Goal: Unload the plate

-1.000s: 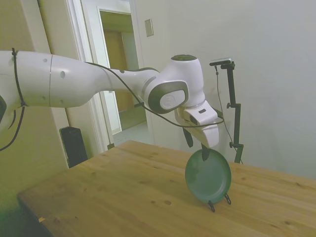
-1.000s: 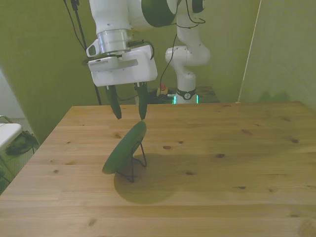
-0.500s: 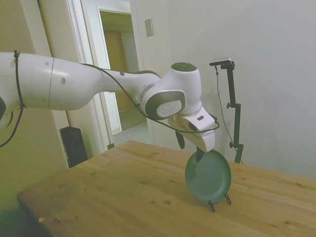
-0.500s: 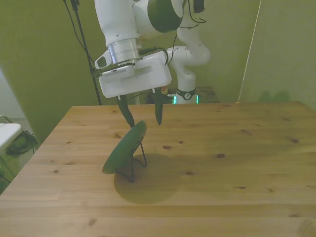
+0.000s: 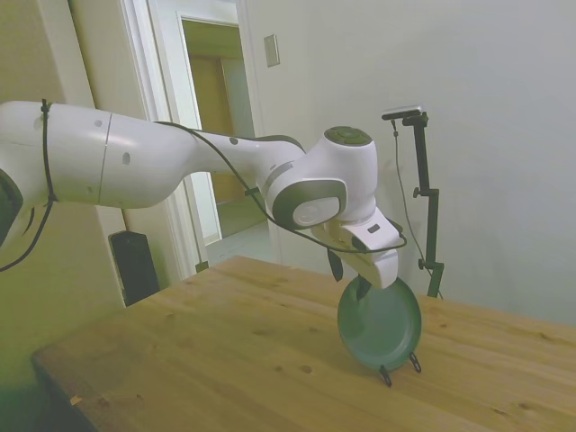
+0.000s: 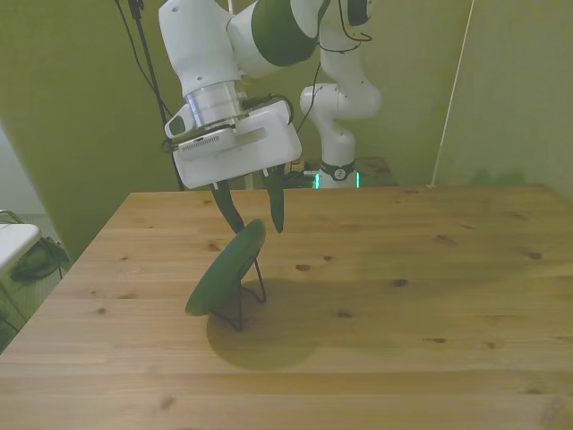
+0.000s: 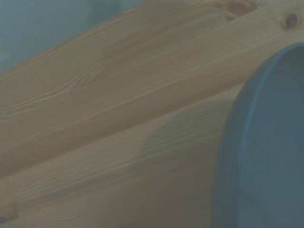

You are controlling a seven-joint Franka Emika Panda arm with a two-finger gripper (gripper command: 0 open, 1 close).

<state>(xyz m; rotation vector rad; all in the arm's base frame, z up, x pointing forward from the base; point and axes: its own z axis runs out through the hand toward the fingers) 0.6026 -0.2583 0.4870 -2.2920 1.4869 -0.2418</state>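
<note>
Wooden table (image 6: 430,296) fills the workspace, bare apart from one setup toward the front view's left. My arm (image 5: 180,166) reaches in from the side view's left and bends down over it. The plate (image 5: 380,322) stands on edge, leaning back in a thin black wire stand (image 6: 251,291), rim up; in the front view it shows nearly edge-on (image 6: 226,269), and the wrist view catches its curved rim (image 7: 266,142) against the planks. My gripper (image 6: 252,215) hangs just above the plate's top edge, tilted, fingers spread moderately with one dark fingertip (image 6: 277,215) on the front view's right of the rim and the other on its left, so the rim sits roughly below the gap. Nothing held yet. Risks as I judge them: the tilt does not obviously match the plate's lean, so a straight descent could land a fingertip on the rim and push the plate over or drag the light stand. Closing on too little rim could let the plate pivot or slip when lifted. Lifting at an angle might snag the stand's front hooks.
</note>
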